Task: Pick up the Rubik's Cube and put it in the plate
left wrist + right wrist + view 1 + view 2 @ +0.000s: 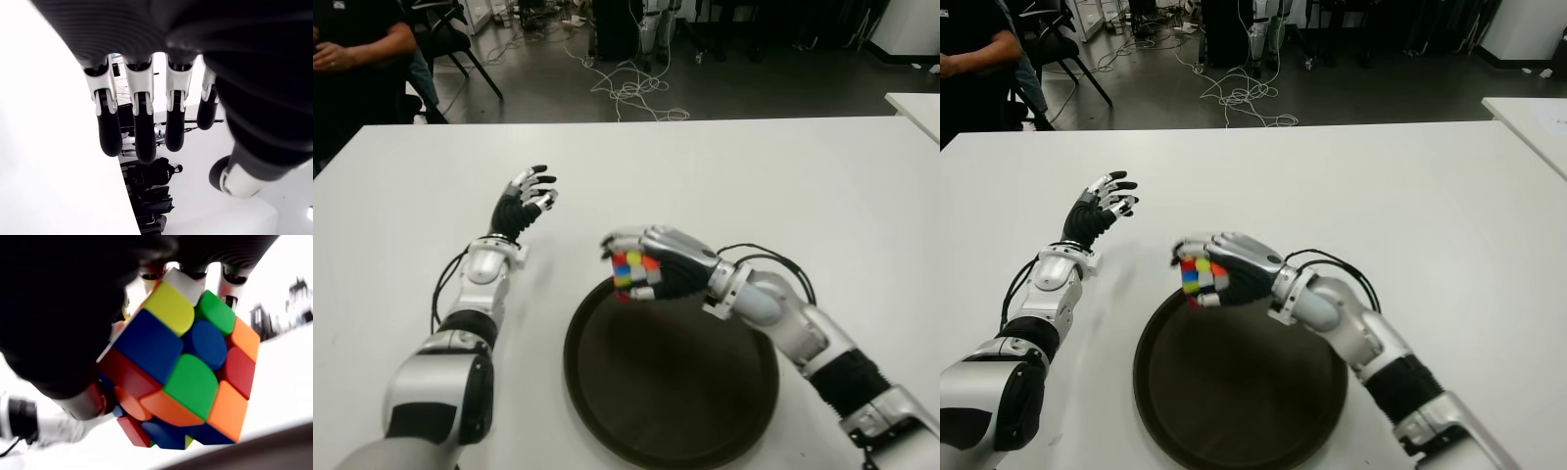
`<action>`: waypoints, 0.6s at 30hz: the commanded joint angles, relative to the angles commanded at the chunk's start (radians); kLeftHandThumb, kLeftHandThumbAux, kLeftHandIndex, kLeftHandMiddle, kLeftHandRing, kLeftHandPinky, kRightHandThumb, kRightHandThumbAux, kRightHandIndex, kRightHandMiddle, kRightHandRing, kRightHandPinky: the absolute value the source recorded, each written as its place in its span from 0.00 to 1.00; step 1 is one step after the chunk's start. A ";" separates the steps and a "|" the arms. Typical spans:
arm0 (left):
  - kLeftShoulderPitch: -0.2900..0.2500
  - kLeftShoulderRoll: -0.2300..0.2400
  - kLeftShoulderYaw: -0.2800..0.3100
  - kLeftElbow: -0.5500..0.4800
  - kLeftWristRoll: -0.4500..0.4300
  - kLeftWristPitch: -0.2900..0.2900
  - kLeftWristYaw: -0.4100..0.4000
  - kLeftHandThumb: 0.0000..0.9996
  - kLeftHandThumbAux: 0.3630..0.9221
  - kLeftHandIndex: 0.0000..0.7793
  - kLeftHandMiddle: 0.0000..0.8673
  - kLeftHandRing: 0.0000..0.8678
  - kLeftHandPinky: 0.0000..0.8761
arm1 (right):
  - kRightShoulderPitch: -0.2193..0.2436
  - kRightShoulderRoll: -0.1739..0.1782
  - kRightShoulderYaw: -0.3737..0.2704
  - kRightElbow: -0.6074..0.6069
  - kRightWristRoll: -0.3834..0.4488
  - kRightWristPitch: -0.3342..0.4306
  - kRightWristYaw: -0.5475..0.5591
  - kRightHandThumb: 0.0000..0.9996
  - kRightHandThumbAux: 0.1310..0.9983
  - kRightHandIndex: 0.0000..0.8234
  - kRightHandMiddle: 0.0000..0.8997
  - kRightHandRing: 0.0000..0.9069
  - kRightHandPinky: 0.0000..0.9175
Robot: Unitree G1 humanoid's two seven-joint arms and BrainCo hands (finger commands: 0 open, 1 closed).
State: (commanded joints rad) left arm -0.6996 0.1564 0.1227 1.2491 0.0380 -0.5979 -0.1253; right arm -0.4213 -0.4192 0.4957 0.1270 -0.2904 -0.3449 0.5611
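The right hand [651, 266] has its fingers clamped around the Rubik's Cube [633, 272], holding it in the air just above the far-left rim of the dark round plate [675, 392] on the white table [783, 176]. The left hand [524, 201] shows to the left of the plate, raised, its fingers spread apart and holding nothing.

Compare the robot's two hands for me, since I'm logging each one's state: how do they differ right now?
The right hand is curled around the multicoloured Rubik's Cube; the left hand holds nothing, fingers spread. The right hand shows at the far rim of the dark round plate; the left hand shows over bare white table, to the plate's left. Both are black-and-silver hands with several fingers.
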 joint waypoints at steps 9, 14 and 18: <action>0.000 -0.002 0.002 -0.002 -0.004 -0.002 -0.003 0.19 0.59 0.25 0.30 0.34 0.40 | -0.022 -0.075 -0.035 -0.115 0.051 0.116 0.203 0.69 0.70 0.51 0.61 0.61 0.60; 0.001 -0.002 0.000 -0.001 0.000 -0.010 0.004 0.18 0.58 0.24 0.29 0.33 0.40 | -0.028 -0.100 -0.051 -0.159 0.049 0.147 0.259 0.69 0.70 0.51 0.59 0.56 0.57; 0.002 -0.001 -0.002 0.000 0.003 -0.015 0.007 0.18 0.58 0.24 0.29 0.33 0.40 | -0.013 -0.118 -0.078 -0.192 0.066 0.146 0.276 0.69 0.70 0.51 0.58 0.55 0.56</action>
State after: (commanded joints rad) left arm -0.6980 0.1553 0.1210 1.2487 0.0415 -0.6126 -0.1184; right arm -0.4344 -0.5371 0.4177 -0.0654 -0.2243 -0.1994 0.8369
